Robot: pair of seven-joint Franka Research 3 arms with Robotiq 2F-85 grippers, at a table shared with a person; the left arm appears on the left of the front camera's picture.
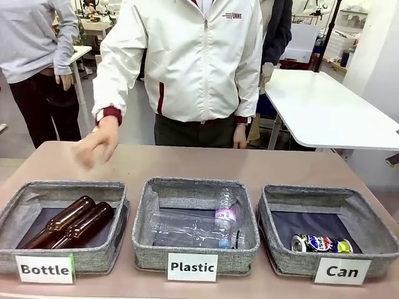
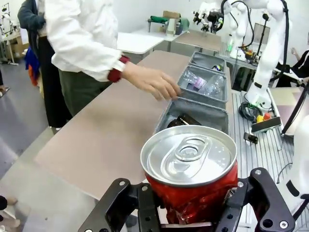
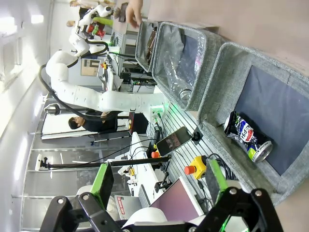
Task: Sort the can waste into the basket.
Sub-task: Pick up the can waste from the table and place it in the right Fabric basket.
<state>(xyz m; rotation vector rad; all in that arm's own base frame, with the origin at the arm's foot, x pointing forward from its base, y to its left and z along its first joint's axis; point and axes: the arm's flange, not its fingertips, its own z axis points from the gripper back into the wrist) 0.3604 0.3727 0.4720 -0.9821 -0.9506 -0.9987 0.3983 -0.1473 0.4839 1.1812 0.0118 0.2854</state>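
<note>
Up close, left gripper (image 2: 192,212) clamps red can (image 2: 191,179).

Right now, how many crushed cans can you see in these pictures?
2. A red can is held in the left gripper. A black can lies in the Can basket. Others may be hidden.

In the left wrist view the lower part of the red can (image 2: 193,186) is visible between the fingers of the left gripper (image 2: 190,212), whose bases are cut off by the bottom edge. The person's hand (image 1: 96,144) is motion-blurred in the front view. The print on the black can (image 1: 321,244) shows a Pepsi logo.
</note>
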